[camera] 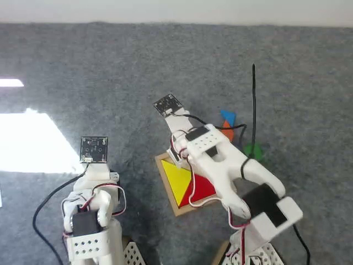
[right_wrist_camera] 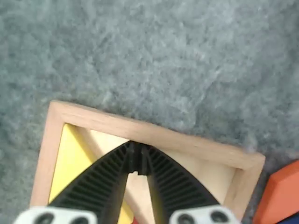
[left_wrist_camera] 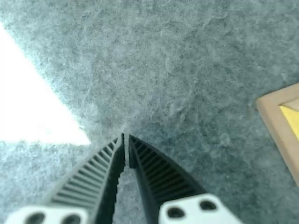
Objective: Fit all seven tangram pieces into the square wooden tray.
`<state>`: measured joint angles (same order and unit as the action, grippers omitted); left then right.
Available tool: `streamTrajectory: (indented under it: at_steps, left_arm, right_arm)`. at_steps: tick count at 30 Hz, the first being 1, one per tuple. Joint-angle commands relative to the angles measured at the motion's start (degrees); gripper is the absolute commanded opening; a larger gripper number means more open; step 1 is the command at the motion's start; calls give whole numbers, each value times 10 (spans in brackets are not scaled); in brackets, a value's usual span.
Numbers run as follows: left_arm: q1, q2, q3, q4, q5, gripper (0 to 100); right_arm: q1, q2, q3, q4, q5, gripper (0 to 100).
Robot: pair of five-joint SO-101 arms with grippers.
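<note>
The square wooden tray (camera: 165, 182) lies on the grey mat, partly under the right arm. A yellow triangle (camera: 177, 175) and a red triangle (camera: 203, 189) lie in it. Beyond the tray, a blue piece (camera: 228, 116), an orange piece (camera: 226, 130) and a green piece (camera: 253, 150) rest on the mat. My right gripper (right_wrist_camera: 138, 150) is shut, its tips over the bare tray floor close to the rim (right_wrist_camera: 154, 133), beside the yellow triangle (right_wrist_camera: 70, 154). My left gripper (left_wrist_camera: 126, 138) is shut over bare mat, to the left of the tray corner (left_wrist_camera: 273, 114).
A thin black cable from the right arm rises up just behind the green piece. A bright patch of light (camera: 33, 143) falls on the mat at far left. Open mat stretches behind and left of the tray.
</note>
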<state>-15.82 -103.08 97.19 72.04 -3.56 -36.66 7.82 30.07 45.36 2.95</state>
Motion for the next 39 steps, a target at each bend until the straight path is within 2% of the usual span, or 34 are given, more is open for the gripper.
streamTrajectory:
  at_steps: [1,11,16,19,23,26,28,34,38,39]
  left_arm:
    - [-4,-11,-7,2,0,14]
    - [-4,-11,-7,2,0,14]
    - [-4,-11,-7,2,0,14]
    - [-4,-11,-7,2,0,14]
    - [-4,-11,-7,2,0,14]
    - [-4,-11,-7,2,0,14]
    - [-4,-11,-7,2,0,14]
    - [-4,-11,-7,2,0,14]
    - [-4,-11,-7,2,0,14]
    - [-4,-11,-7,2,0,14]
  right_arm:
    - [0,19,-73,-3,3,20]
    - [72,73,-164,-2,-67,22]
    - [74,81,-174,3,-74,24]
    - [65,42,-171,25,-72,34]
    - [72,-84,-162,116,-67,66]
    - [121,-208,-135,201,-4,66]
    - [182,-279,-110,244,34,66]
    - [358,-403,-4,262,153,66]
    - [377,-411,39,265,291,66]
    - [374,-411,47,262,302,66]
